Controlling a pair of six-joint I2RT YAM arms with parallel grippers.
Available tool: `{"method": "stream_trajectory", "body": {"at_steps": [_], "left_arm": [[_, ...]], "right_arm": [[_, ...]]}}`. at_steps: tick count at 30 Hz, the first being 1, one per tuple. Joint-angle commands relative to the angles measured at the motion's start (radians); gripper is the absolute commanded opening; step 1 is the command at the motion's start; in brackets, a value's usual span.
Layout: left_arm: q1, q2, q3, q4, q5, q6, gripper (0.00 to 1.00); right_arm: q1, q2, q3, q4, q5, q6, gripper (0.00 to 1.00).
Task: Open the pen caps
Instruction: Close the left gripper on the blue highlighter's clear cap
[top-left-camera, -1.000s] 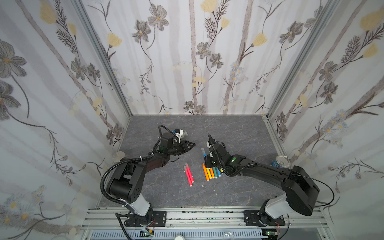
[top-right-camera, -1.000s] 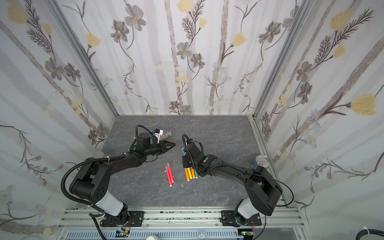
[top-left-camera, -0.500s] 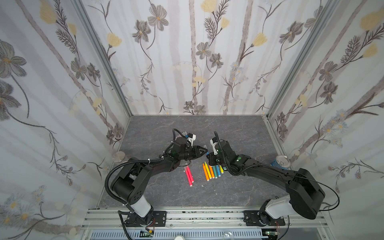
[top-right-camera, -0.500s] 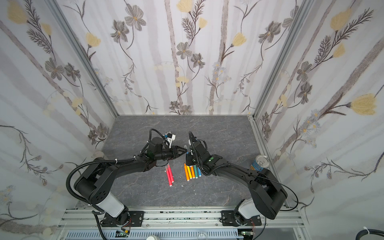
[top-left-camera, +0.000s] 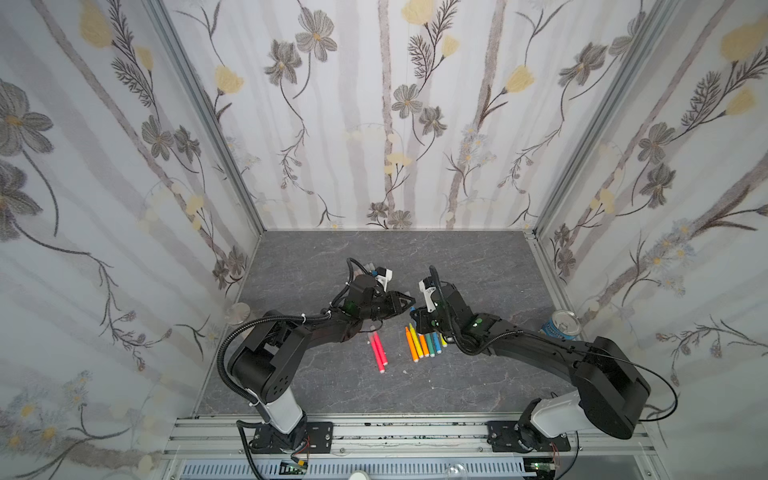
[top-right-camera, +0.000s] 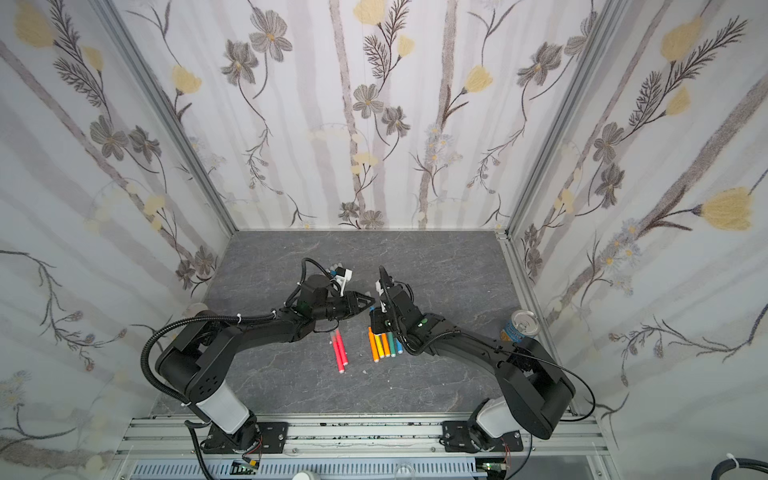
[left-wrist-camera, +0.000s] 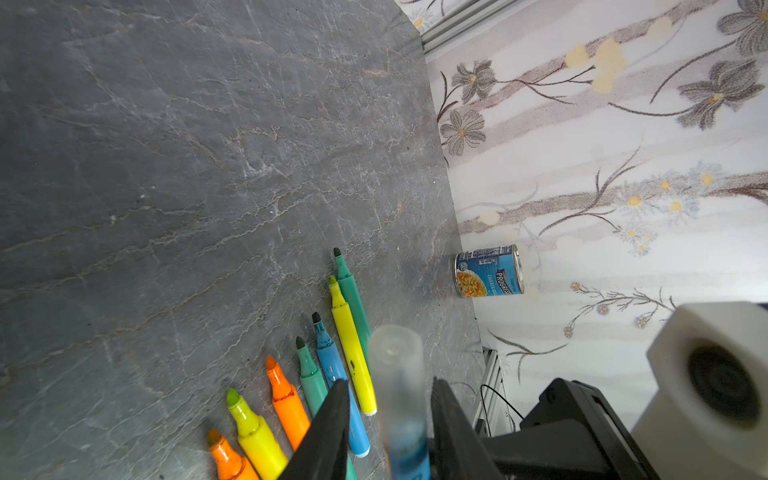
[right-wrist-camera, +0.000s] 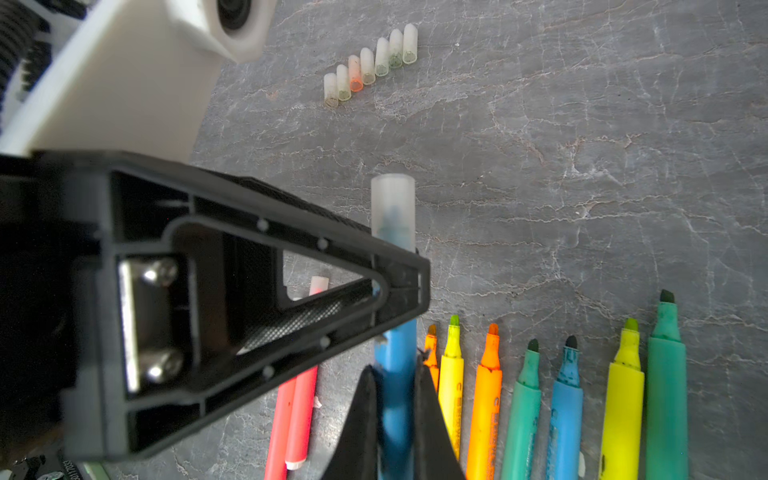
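Note:
My right gripper is shut on the barrel of a blue pen, held above the table. The clear pen cap is on that pen's tip. My left gripper is open, and the cap stands between its two fingers with a gap at one side. One of its fingers crosses in front of the cap's lower part. In both top views the two grippers meet tip to tip over the table's middle. Several loose caps lie in a row on the table.
Several uncapped pens lie side by side under the right gripper. Two pink-red pens lie to their left. A blue soup can stands by the right wall. A clear disc lies by the left wall.
My left gripper moved a little to the right until it reached the right gripper. The right gripper shifted slightly with the blue pen. The left fingers now flank the cap.

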Motion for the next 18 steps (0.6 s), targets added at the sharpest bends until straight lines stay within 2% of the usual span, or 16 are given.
{"method": "stream_trajectory", "body": {"at_steps": [1,15,18], "left_arm": [[0.001,0.010,0.014,0.055,-0.015,-0.003,0.30],[0.003,0.027,0.032,0.065,-0.015,0.000,0.26],[0.003,0.028,0.026,0.073,-0.011,-0.001,0.21]], "right_arm": [[0.001,-0.011,0.003,0.038,-0.011,0.003,0.00],[0.003,-0.008,-0.008,0.048,-0.019,0.010,0.00],[0.003,-0.013,-0.012,0.049,-0.018,0.012,0.00]]}}
